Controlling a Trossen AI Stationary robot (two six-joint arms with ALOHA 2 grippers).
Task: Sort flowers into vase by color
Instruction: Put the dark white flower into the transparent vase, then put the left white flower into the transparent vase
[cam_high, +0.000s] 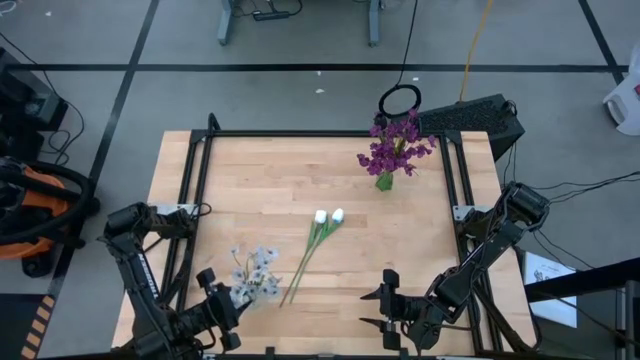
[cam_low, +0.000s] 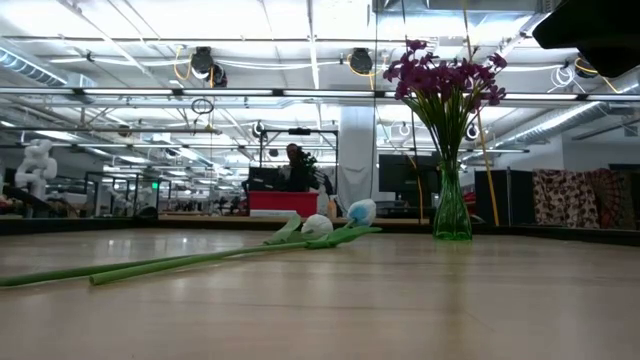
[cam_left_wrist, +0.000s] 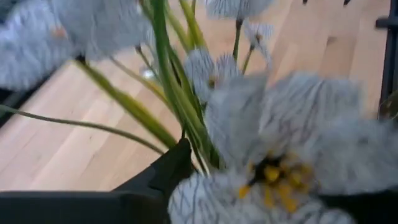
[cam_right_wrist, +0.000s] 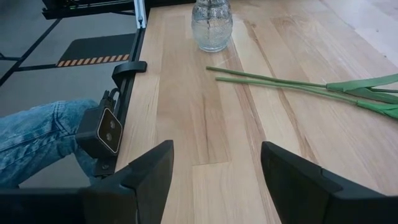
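Purple flowers (cam_high: 397, 148) stand in a green vase (cam_low: 452, 210) at the table's far right. Two white tulip-like flowers (cam_high: 322, 228) lie flat on the table's middle, with their stems (cam_right_wrist: 273, 81) running toward the near edge. A pale blue-lavender sprig (cam_high: 254, 272) stands at the near left, over a clear glass vase (cam_right_wrist: 211, 25). The sprig fills the left wrist view. My left gripper (cam_high: 216, 298) is right beside it, fingers apart. My right gripper (cam_right_wrist: 214, 168) hangs open over the near right of the table, holding nothing. My left gripper has one fingertip (cam_left_wrist: 177, 158) right against the sprig's green stems (cam_left_wrist: 186, 106), below the blossoms. A blossom (cam_left_wrist: 292, 155) hides the other finger. Whether the fingers still touch the stems, I cannot tell.
A black frame (cam_high: 200, 170) runs round the tabletop. A small camera unit (cam_right_wrist: 102, 130) sits on the frame's near rail. A person's leg in jeans (cam_right_wrist: 37, 137) is beyond that edge. Bare wood lies between the tulips and the green vase.
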